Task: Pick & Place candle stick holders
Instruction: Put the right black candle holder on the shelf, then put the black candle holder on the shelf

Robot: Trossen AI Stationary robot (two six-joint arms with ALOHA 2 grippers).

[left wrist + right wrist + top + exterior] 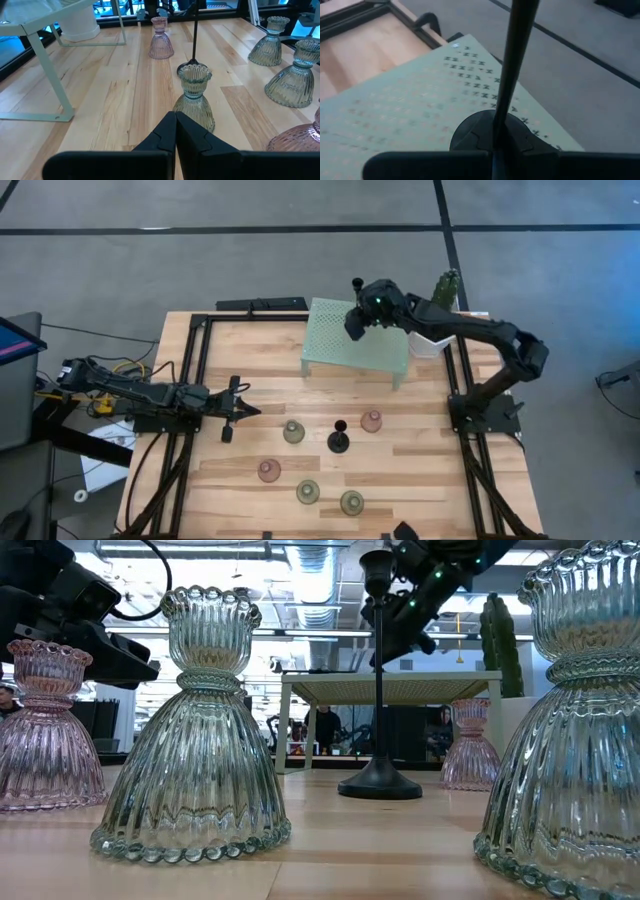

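Right gripper (358,310) pinches a black candle stick holder (357,284) by its stem above the mint stand (340,340); lower it upright, base flat, before letting go.

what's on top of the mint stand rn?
Only a black holder, shut in the right gripper, above the stand. Whether its base touches is hidden by the fingers.

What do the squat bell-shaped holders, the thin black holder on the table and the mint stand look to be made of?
The bell-shaped holders look like clear ribbed glass: the room shows through them. The black holder looks like matte metal, though painted wood is possible. The mint stand looks like painted perforated sheet metal, given its hole pattern and thin legs.
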